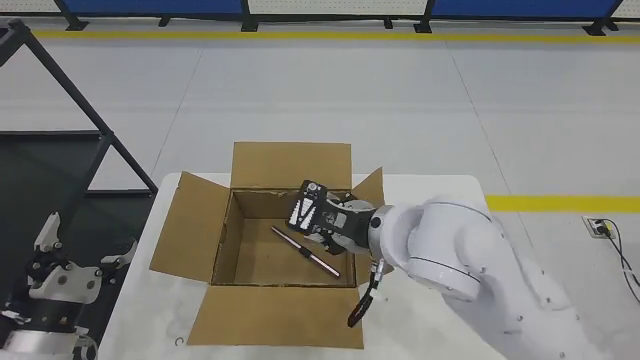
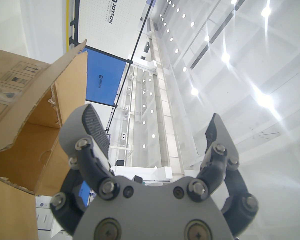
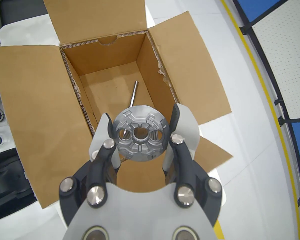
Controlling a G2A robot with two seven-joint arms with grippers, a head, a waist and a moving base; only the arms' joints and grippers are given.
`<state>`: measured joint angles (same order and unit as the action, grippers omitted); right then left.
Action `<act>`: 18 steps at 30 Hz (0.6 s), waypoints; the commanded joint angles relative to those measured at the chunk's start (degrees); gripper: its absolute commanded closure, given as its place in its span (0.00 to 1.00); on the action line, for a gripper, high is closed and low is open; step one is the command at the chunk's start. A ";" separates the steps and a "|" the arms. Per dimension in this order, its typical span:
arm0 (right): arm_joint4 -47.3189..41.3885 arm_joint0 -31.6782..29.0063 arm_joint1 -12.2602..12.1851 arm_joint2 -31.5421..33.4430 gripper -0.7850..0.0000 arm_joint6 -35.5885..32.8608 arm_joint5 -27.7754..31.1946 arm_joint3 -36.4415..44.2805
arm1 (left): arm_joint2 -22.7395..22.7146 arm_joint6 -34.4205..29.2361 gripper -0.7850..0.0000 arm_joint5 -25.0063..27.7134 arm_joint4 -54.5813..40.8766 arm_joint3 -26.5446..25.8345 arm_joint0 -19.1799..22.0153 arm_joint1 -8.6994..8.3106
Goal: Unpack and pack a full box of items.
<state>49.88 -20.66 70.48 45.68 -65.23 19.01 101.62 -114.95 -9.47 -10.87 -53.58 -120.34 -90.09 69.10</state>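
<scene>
Grey metal disc [image 3: 140, 137], round w/ centre hub hole, oval cutouts & raised ribs, was clamped by its rim between R gripper [image 3: 142, 116] fingers, over the open cardboard box [image 3: 150, 58] nr one wall. Thin steel rod [image 3: 133, 93] lay on the box floor. Top view added the white table [image 1: 430, 186] under the box. L wrist view had L gripper [image 2: 152, 118] spread wide, nothing in it, beside a box flap.

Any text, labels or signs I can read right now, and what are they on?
Box flap: printed handling symbols, one a pair of arrows; the small print beside them is too blurred to read.
White wall panel: a logo with one word, a brand name, not quoted here.
Blue panel: the same logo, smaller.
Disc and rod: no print visible.
</scene>
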 commanded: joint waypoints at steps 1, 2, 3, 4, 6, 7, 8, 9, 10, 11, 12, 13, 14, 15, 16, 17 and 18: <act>-1.64 4.39 1.62 -4.20 1.00 0.77 -0.88 -4.93 | -0.25 0.29 0.00 0.28 -0.15 0.03 -0.29 0.05; -2.52 5.99 2.41 -5.75 1.00 1.11 -1.37 -7.13 | -0.35 0.38 0.00 0.38 -0.22 0.04 -0.39 0.07; -2.58 7.57 3.20 -7.47 1.00 0.81 -1.98 -9.27 | -0.43 0.48 0.00 0.47 -0.28 0.06 -0.48 0.09; -1.99 9.12 4.04 -9.20 1.00 0.27 -3.35 -11.22 | -0.49 0.54 0.00 0.54 -0.27 0.05 -0.56 0.11; -2.71 11.32 5.86 -12.43 1.00 1.02 -5.17 -14.52 | -0.50 0.54 0.00 0.55 -0.24 0.05 -0.69 0.13; -3.69 12.29 6.76 -13.70 1.00 1.55 -5.62 -16.55 | -0.48 0.52 0.00 0.48 -0.05 0.01 -0.76 0.13; -4.37 13.25 7.66 -14.98 1.00 1.88 -5.96 -18.65 | -0.46 0.49 0.00 0.45 0.02 -0.01 -0.79 0.13; -5.42 14.10 8.55 -16.05 1.00 2.31 -6.01 -20.46 | -0.46 0.49 0.00 0.45 0.02 -0.01 -0.79 0.13; -6.78 14.92 9.34 -16.71 1.00 2.91 -5.67 -22.01 | -0.46 0.49 0.00 0.45 0.02 -0.01 -0.79 0.13; -7.06 15.20 9.57 -16.90 1.00 3.07 -5.49 -22.51 | -0.46 0.49 0.00 0.45 0.02 -0.01 -0.79 0.13; -7.06 15.20 9.57 -16.90 1.00 3.07 -5.49 -22.51 | -0.46 0.49 0.00 0.45 0.02 -0.01 -0.79 0.13; -7.06 15.20 9.57 -16.90 1.00 3.07 -5.49 -22.51 | -0.46 0.49 0.00 0.45 0.02 -0.01 -0.79 0.13; -7.06 15.20 9.57 -16.90 1.00 3.07 -5.49 -22.51 | -0.46 0.49 0.00 0.45 0.02 -0.01 -0.79 0.13; -7.06 15.20 9.57 -16.90 1.00 3.07 -5.49 -22.51 | -0.46 0.49 0.00 0.45 0.02 -0.01 -0.79 0.13; -7.06 15.20 9.57 -16.90 1.00 3.07 -5.49 -22.51 | -0.46 0.49 0.00 0.45 0.02 -0.01 -0.79 0.13; -7.06 15.20 9.57 -16.90 1.00 3.07 -5.49 -22.51 | -0.46 0.49 0.00 0.45 0.02 -0.01 -0.79 0.13; -7.06 15.20 9.57 -16.90 1.00 3.07 -5.49 -22.51 | -0.46 0.49 0.00 0.45 0.02 -0.01 -0.79 0.13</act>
<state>42.82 -5.46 80.05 28.79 -62.16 13.53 79.12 -115.41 -8.98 -10.43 -53.56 -120.35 -90.88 69.23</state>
